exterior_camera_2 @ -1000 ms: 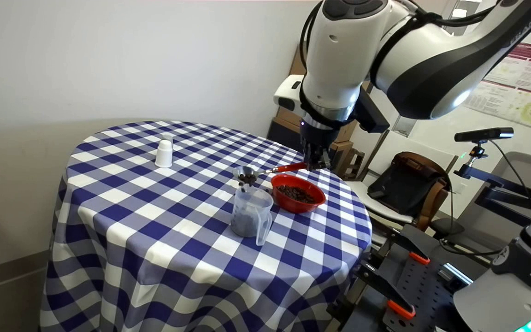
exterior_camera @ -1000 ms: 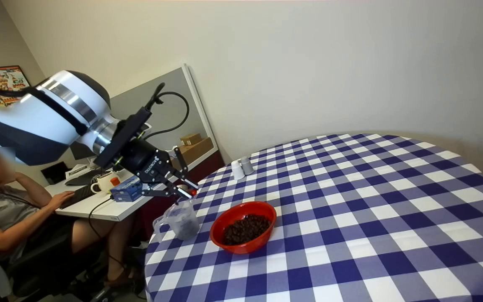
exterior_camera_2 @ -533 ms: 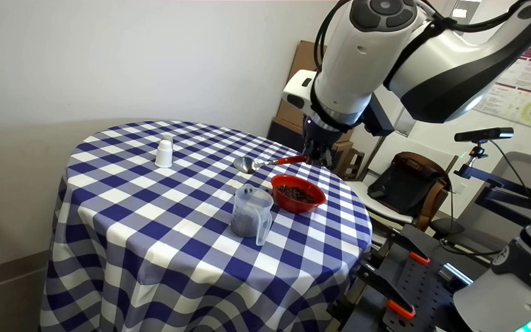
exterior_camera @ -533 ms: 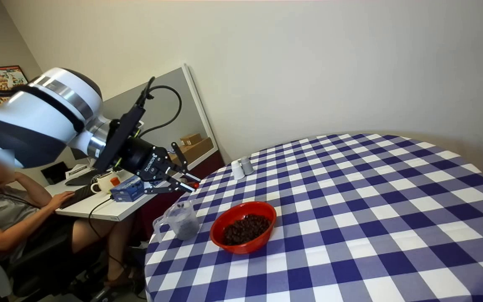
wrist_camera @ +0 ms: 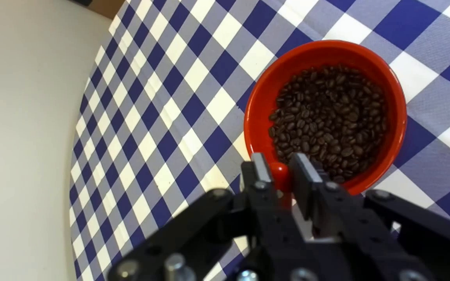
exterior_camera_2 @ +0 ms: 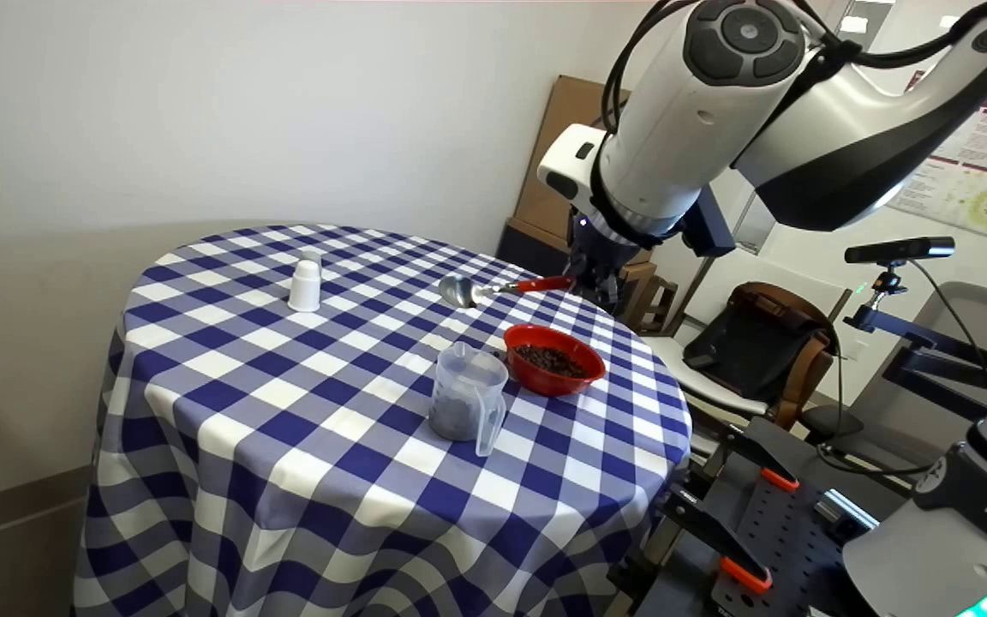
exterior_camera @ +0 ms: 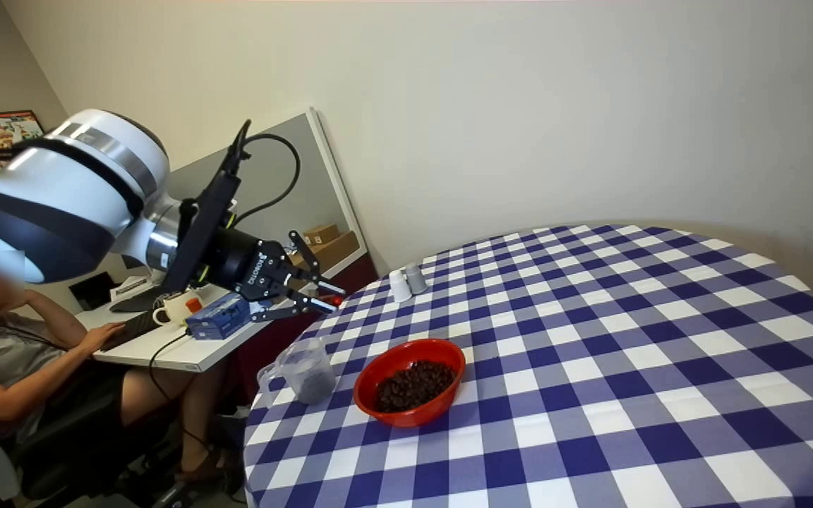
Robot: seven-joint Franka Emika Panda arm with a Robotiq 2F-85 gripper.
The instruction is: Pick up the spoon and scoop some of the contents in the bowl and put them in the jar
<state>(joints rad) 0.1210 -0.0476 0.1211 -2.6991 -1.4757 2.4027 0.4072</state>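
My claw (wrist_camera: 283, 171) is clamped on the spoon (exterior_camera_2: 523, 286), held above the surface (exterior_camera: 590, 353), apart from the jar (exterior_camera_2: 466, 396) and bowl (wrist_camera: 258, 128) of beans (wrist_camera: 326, 121). In an exterior view the scoop (exterior_camera_2: 457, 292) looks bare; I judge the pour finished. Next: lower the spoon clear of both.

Wrist view looks down; exterior views share table (exterior_camera: 590, 339)

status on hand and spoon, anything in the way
Hand shut on spoon, held aloft. Beans in bowl; none seen on spoon. Possible bump if lowered: jar.
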